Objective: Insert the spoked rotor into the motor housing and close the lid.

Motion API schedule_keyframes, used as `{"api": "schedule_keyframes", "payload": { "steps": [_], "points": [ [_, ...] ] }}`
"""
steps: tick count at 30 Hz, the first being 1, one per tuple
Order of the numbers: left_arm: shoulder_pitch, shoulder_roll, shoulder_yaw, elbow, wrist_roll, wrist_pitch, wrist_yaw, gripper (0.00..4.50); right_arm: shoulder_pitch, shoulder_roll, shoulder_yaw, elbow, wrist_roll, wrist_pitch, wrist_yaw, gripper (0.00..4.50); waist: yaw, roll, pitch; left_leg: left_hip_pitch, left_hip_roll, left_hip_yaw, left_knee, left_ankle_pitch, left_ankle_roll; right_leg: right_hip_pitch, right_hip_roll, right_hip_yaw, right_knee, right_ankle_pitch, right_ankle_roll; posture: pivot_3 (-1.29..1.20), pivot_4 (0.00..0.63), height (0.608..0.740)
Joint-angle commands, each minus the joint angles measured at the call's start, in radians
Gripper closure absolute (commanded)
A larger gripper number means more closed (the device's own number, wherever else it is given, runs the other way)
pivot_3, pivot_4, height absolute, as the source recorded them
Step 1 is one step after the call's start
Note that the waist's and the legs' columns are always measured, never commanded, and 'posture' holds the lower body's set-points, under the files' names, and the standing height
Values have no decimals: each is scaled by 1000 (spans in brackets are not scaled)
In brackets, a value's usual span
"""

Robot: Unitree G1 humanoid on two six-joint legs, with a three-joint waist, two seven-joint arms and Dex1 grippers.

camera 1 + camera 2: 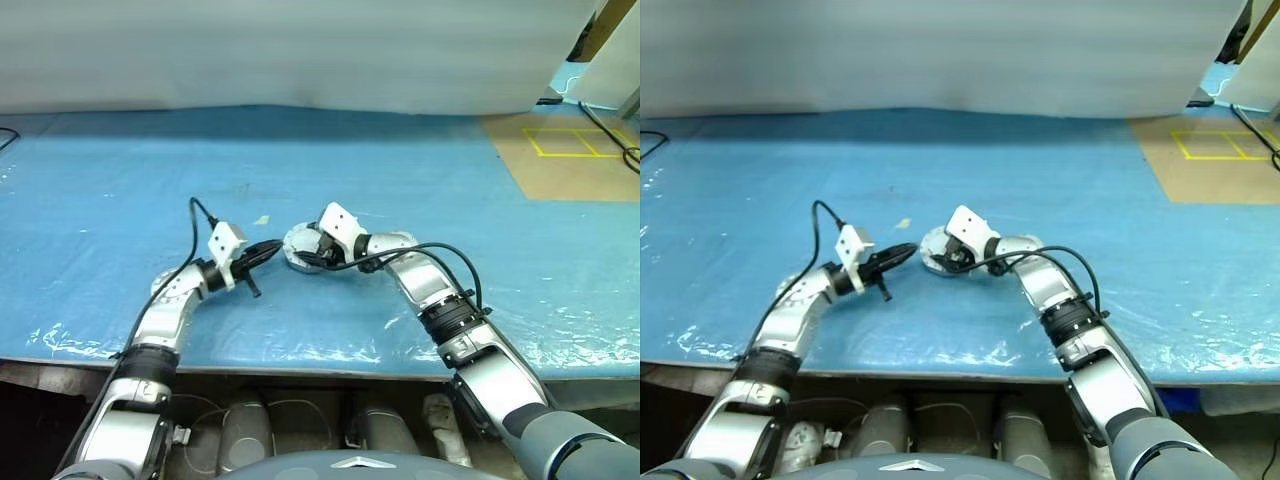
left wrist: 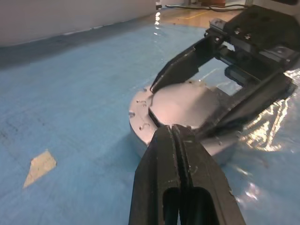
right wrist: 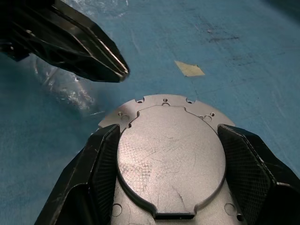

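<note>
The motor housing [image 1: 296, 243] lies on the blue table as a round silver body with small holes around its rim [image 2: 140, 124] and a smooth raised plate [image 3: 171, 154] on top; no windings show. My right gripper [image 3: 168, 136] reaches in from the right, with one finger against each side of that plate. My left gripper [image 1: 274, 246] is shut and empty. It points level at the housing's left edge, its tip [image 2: 172, 129] just short of the rim. The spoked rotor is out of view.
A small beige scrap of tape [image 1: 262, 220] lies on the table just behind the grippers. Crinkled clear film [image 1: 300, 345] covers the table's front edge. A white sheet [image 1: 300, 50] closes the back, and brown flooring with yellow lines [image 1: 570, 150] lies far right.
</note>
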Motion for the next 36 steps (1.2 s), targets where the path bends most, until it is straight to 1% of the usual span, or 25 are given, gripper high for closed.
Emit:
{"api": "schedule_keyframes", "payload": {
  "steps": [1, 3, 6, 10, 14, 20, 23, 27, 28, 29, 30, 31, 33, 36],
  "points": [
    [-49, -21, -4, 45, 6, -41, -3, 4457, 64, -27, 40, 55, -48, 68, 12, 1538, 1, 1, -1, 0, 0, 0, -1, 0, 0, 0, 0, 0, 0, 0, 0, 0, 150, 740],
    [-59, -23, -8, 66, 13, -30, -6, 4457, 73, -34, 40, 41, -49, 72, 20, 1538, 0, 1, -1, 0, 0, 0, -1, 0, 0, -1, 0, 0, 2, 0, 0, 0, 150, 740],
    [-66, -3, -35, 119, 64, -76, -15, 4457, 81, -38, 30, 25, -46, 88, 18, 1538, 1, 2, -4, -1, 0, 1, -5, 0, 0, -3, 1, -1, 2, 1, -1, 0, 150, 740],
    [-83, 2, -15, 166, 71, -93, 19, 4457, 91, -40, 24, 3, -41, 101, 19, 1538, 1, 7, -8, -4, 1, 5, -6, -1, -2, -3, 3, -3, 2, 1, -2, 0, 150, 740],
    [-75, 5, -17, 155, 64, -58, 8, 4457, 100, -43, 23, -12, -40, 110, 16, 1538, 3, 6, -8, -4, 0, 5, -6, -1, -2, -3, 2, -2, 1, 1, -1, 0, 150, 740],
    [-79, -9, -50, 163, 82, -80, -29, 4457, 111, -48, 22, -26, -40, 116, 12, 1538, 6, 7, -8, -5, 0, 5, -6, -1, -1, -3, 1, -2, 1, 0, -1, 0, 150, 740],
    [-87, -26, -65, 151, 80, -82, -46, 4457, 117, -47, 16, -46, -28, 155, 19, 1538, 9, 7, -8, -6, 0, 5, -7, -1, -1, -4, 1, -2, 0, 0, -1, 0, 150, 740],
    [-89, -30, -80, 162, 101, -101, -51, 4457, 127, -52, 18, -69, -40, 127, 11, 1538, 17, 7, -8, -7, 0, 5, -7, -1, -2, -5, 1, -2, 0, 0, -1, 0, 150, 740],
    [-89, -30, -81, 166, 105, -106, -54, 4457, 129, -51, 15, -74, -40, 124, 3, 817, 20, 7, -8, -7, 0, 5, -7, -1, -2, -5, 1, -2, -1, 0, -1, 0, 150, 740],
    [-89, -31, -81, 170, 106, -110, -55, 4457, 130, -49, 9, -79, -34, 125, 2, 580, 22, 7, -8, -7, 0, 5, -8, -1, -2, -5, 1, -2, -1, 0, -1, 0, 150, 740],
    [-90, -32, -80, 174, 107, -113, -57, 4457, 130, -48, 5, -86, -27, 130, 4, 234, 24, 7, -8, -7, 0, 5, -8, -1, -2, -5, 1, -2, -1, 0, -1, 0, 150, 740],
    [-90, -34, -80, 177, 108, -116, -58, 4457, 132, -46, -1, -97, -15, 137, 10, 25, 26, 7, -8, -7, 0, 5, -8, -1, -2, -5, 1, -2, -1, 0, -1, 0, 150, 740],
    [-91, -36, -79, 182, 107, -120, -61, 4457, 135, -41, -13, -117, 1, 148, 13, 25, 28, 7, -8, -8, 0, 5, -9, -1, -2, -6, 1, -2, -2, 0, 0, 0, 150, 740],
    [-97, -41, -78, 193, 107, -126, -65, 4457, 129, -51, -8, -121, -42, 26, -37, 25, 28, 6, -8, -10, -1, 5, -10, -1, -2, -7, 1, -2, -3, 0, 0, 0, 150, 740]
  ]
}}
